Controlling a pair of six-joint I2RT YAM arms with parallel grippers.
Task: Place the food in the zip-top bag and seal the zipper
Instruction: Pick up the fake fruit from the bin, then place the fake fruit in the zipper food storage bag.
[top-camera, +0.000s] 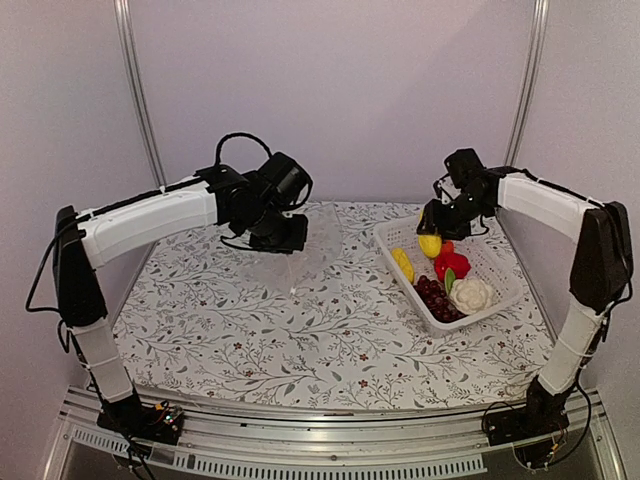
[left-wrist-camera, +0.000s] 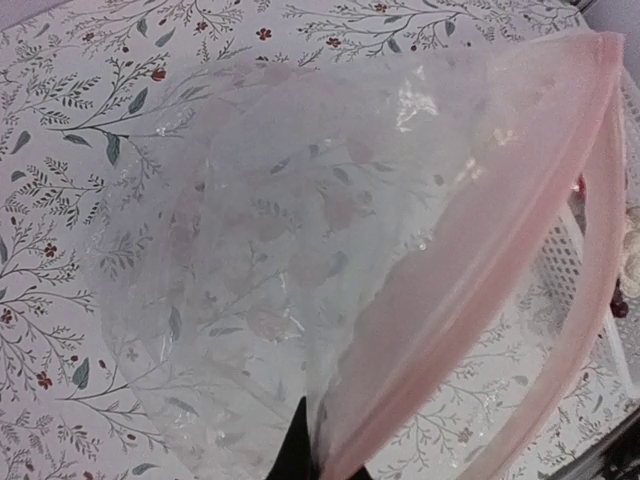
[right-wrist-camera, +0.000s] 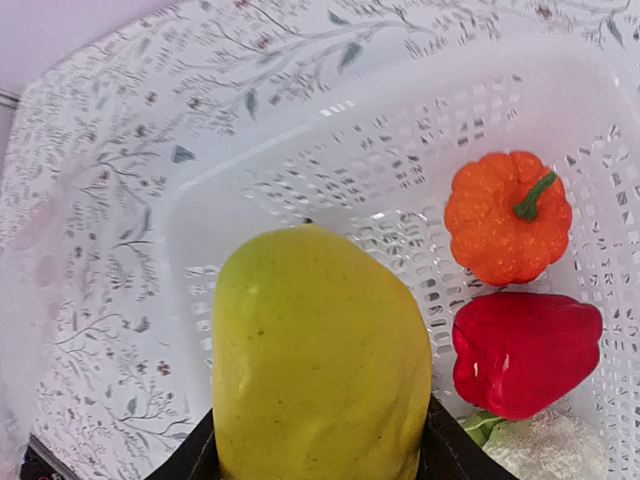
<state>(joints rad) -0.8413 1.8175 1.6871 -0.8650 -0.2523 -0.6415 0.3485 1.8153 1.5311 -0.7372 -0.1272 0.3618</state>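
Note:
My left gripper (top-camera: 282, 236) is shut on the mouth edge of the clear zip-top bag (top-camera: 312, 252) and holds it up off the table, mouth open toward the basket. In the left wrist view the bag (left-wrist-camera: 300, 230) fills the frame, with its pale pink zipper (left-wrist-camera: 520, 230) running diagonally. My right gripper (top-camera: 432, 226) is shut on a yellow fruit (right-wrist-camera: 320, 350) above the basket's left end. In the white basket (top-camera: 500, 262) lie another yellow piece (top-camera: 402, 264), red pepper (right-wrist-camera: 525, 350), grapes (top-camera: 432, 298), cauliflower (top-camera: 472, 294) and orange pumpkin (right-wrist-camera: 508, 215).
The floral tablecloth (top-camera: 250, 330) covers the table. The basket stands at the right, close to the right arm. Metal frame posts (top-camera: 135, 90) and pale walls close in the back and sides. The bag's edge shows at the far left of the right wrist view.

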